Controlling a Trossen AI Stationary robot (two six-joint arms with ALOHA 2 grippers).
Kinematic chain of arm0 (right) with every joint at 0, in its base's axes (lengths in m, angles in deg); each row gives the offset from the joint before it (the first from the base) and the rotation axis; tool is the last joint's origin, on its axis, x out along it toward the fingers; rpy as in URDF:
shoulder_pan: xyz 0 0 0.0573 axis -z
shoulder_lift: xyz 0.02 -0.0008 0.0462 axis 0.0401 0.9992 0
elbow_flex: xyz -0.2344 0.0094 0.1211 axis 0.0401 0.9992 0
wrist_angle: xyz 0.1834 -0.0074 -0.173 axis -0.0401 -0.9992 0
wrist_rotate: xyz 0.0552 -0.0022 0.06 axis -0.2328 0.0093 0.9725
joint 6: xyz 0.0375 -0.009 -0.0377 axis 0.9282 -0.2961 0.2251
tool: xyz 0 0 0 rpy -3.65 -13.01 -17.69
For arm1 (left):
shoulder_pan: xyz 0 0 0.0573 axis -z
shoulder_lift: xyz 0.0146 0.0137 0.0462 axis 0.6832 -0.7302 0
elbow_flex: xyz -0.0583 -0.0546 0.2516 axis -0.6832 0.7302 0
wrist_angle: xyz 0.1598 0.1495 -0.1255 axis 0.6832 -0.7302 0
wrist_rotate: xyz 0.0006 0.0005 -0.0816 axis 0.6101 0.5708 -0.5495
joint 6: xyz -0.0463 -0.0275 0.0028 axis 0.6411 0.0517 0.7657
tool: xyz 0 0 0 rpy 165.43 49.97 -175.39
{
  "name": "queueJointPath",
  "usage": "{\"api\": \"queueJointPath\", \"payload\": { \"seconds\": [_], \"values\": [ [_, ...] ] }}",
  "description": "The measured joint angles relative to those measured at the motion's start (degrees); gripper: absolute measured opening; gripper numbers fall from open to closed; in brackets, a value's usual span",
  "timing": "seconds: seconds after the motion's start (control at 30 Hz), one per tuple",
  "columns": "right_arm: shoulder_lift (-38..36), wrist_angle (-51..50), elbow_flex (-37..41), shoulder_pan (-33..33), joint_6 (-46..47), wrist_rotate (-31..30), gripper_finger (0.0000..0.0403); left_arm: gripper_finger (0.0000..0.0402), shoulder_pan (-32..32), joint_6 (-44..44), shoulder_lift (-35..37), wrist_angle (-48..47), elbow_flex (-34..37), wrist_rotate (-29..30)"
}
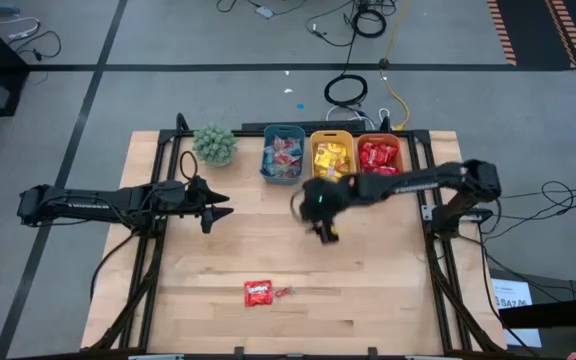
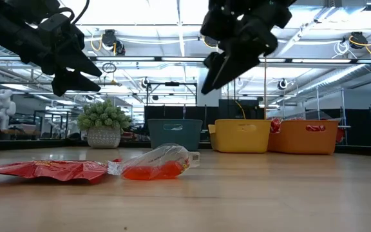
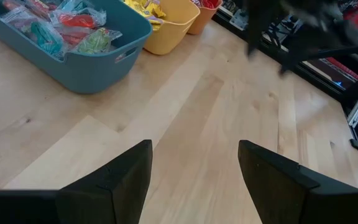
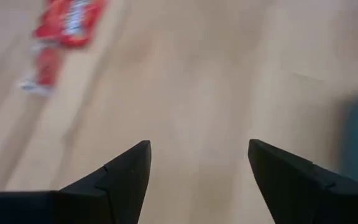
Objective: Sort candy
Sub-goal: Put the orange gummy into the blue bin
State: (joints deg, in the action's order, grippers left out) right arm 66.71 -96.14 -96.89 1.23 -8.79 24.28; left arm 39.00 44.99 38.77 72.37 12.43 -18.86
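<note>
Landmark: row of three bins at the far edge of the table (image 1: 218,300); all places below are given against it.
Teal bin (image 1: 283,153): left of the row, holds mixed small sweets.
Yellow bin (image 1: 331,155): middle, holds yellow packets.
Orange bin (image 1: 378,154): right, holds red packets.
Unsorted candy: one red packet (image 1: 258,292) and one small clear-wrapped red piece (image 1: 283,292) just beside it, lying well in front of the bins, near the table's front edge.
Right gripper (image 1: 324,226): above bare wood a little in front of the yellow bin; fingers spread apart, nothing between them.
Left gripper (image 1: 218,204): in the air, left of the teal bin and in front of it, near the green plant (image 1: 215,143); fingers spread, holding nothing.
Progress: judged nearly complete; bins are stocked by kind and only two pieces remain.
Outstanding: red packet probably belongs in the orange bin, the small piece in the teal bin.
</note>
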Motion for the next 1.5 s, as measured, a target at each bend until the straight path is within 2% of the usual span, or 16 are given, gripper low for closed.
{"api": "queueJointPath", "payload": {
  "seconds": [0.23, 0.47, 0.57, 0.7, 0.8, 0.9, 0.93, 1.0, 1.23, 1.37, 1.5],
  "values": [
    [9.4, 8.52, 0.0, -11.61, 7.67, -0.18, 0.0248, 0.0247, -0.02, 0.0, 0.02, -0.04, 0.0, 0.0],
    [19.46, 27.37, 0.0, -19.78, 16.99, -0.34, 0.0207, 0.0247, -0.02, -0.09, 0.01, -0.36, 0.0, 0.0],
    [23.83, 33.81, -0.23, -22.24, 21.02, -2.79, 0.019, 0.0247, -0.02, -0.11, 0.0, -0.7, 0.0, 0.0],
    [28.78, 33.03, -2.99, -24.38, 24.33, -7.51, 0.0157, 0.0247, 0.0, -0.07, 0.0, -0.56, 0.0, 0.04],
    [30.86, 29.55, -5.07, -24.98, 29.29, -8.96, 0.0105, 0.0247, -0.02, -0.07, 0.0, -0.63, 0.0, -0.02],
    [29.42, 28.23, -5.32, -24.73, 32.26, -8.89, 0.0031, 0.0247, -0.01, -0.07, 0.01, -0.63, 0.0, -0.02],
    [28.33, 27.67, -5.29, -24.56, 31.9, -8.7, 0.0019, 0.0247, 0.0, -0.07, 0.0, -0.62, 0.0, 0.0],
    [25.73, 24.7, -4.91, -24.05, 31.6, -8.53, 0.0017, 0.0247, 0.0, -0.11, 0.02, -0.61, 0.0, 0.02],
    [12.75, 16.69, -5.05, -17.3, 30.6, -22.07, 0.0007, 0.0251, -0.02, -0.13, 0.01, -0.71, 0.0, 1.45],
    [10.06, 21.45, -4.97, -9.57, 27.76, -22.36, 0.0004, 0.0261, -0.02, -0.07, 0.01, -0.42, 0.0, 1.75],
    [10.82, 23.91, -9.5, -1.02, 27.53, -22.87, 0.0004, 0.0262, -0.01, -0.07, 0.02, -0.42, 0.0, 1.75]
  ]
}}
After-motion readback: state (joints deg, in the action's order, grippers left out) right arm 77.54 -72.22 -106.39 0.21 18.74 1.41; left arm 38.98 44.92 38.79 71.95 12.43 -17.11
